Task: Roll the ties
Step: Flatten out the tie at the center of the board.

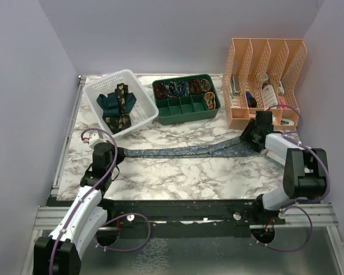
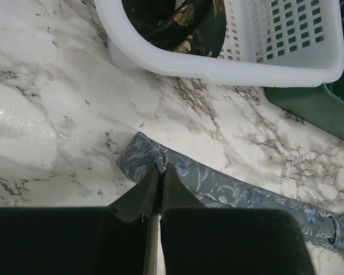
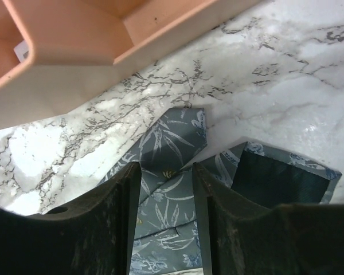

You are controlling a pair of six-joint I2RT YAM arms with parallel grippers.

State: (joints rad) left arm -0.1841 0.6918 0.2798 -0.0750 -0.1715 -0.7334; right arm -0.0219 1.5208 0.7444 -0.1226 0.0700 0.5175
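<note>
Blue-grey tie [image 1: 183, 151] w/ leaf patt., flat

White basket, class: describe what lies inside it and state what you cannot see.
The white basket holds a dark teal tie with a black-brown gold-patterned tie lying over it. The fabric hides the basket floor beneath it.

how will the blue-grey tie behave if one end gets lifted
Probably floppy: the blue-grey tie lies flat and its wide end is folded over. Likely light and easily wrinkled: it puckers where the left gripper pinches it.
</note>
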